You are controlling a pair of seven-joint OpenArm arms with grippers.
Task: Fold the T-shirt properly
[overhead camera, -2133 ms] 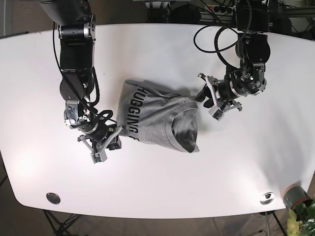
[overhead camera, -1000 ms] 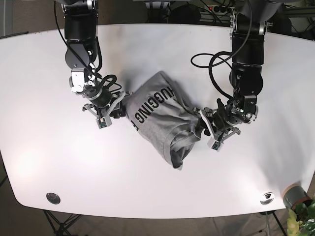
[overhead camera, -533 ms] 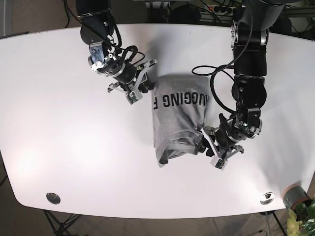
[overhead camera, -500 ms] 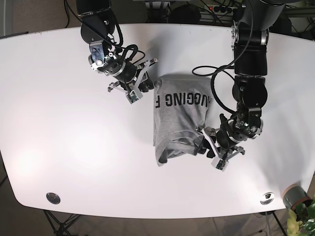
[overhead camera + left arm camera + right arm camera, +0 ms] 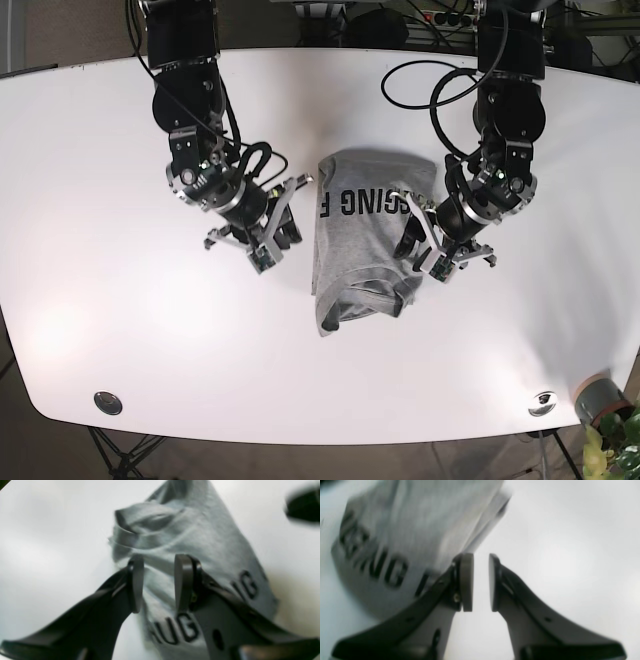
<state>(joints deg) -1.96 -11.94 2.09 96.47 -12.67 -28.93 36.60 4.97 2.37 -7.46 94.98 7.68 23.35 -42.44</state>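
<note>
The grey T-shirt (image 5: 365, 245) lies crumpled in a rough rectangle at the table's middle, with black lettering (image 5: 370, 202) facing up near its far end. My left gripper (image 5: 424, 248) sits at the shirt's right edge. In the left wrist view this gripper (image 5: 158, 582) has its jaws apart over the shirt (image 5: 200, 537), clamping nothing. My right gripper (image 5: 283, 222) is just left of the shirt, apart from it. In the right wrist view it (image 5: 480, 580) shows a narrow gap with bare table between the pads, and the shirt (image 5: 420, 517) lies to the left.
The white table (image 5: 150, 330) spreads wide on all sides. Two small metal discs (image 5: 107, 402) (image 5: 542, 402) sit near its front edge. A cup and a plant (image 5: 600, 400) stand past the front right corner. Black cables (image 5: 430, 90) hang by the left arm.
The shirt was dragged and turned to the middle of the table. In the last half second my right gripper left its far-left corner and moved nearer; my left gripper moved up its right edge.
</note>
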